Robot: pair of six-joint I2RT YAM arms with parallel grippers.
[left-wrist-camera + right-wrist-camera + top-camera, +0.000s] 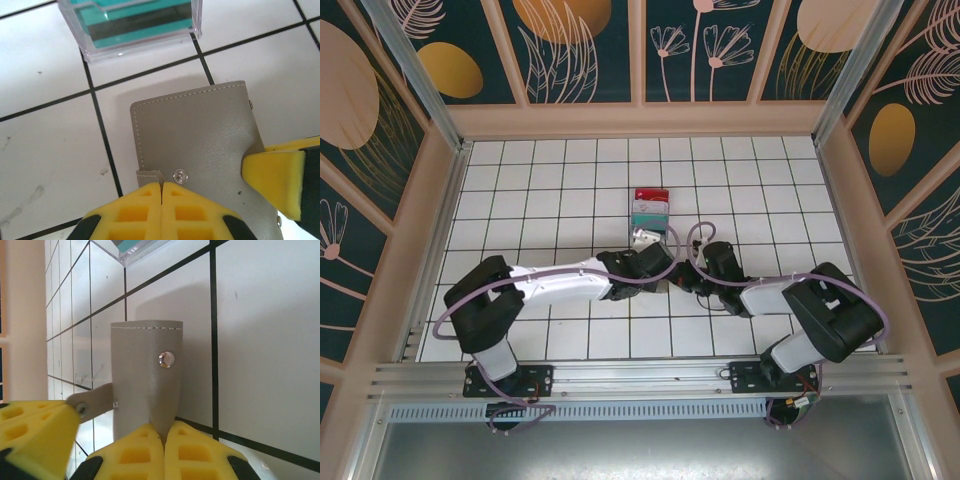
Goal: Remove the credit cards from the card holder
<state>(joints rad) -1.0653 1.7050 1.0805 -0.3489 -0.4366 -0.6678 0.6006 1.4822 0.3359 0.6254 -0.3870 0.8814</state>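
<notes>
Left wrist — left gripper [161, 186] pinches card holder [200, 135] strap [149, 175]; right gripper [165, 430], its edge.

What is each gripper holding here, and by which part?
Both hold the card holder: the left gripper pinches its snap strap, and the right gripper pinches a side edge.

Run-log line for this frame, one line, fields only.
left jaws: shut on card holder strap | right jaws: shut on card holder edge | card holder: folded, strap unsnapped
</notes>
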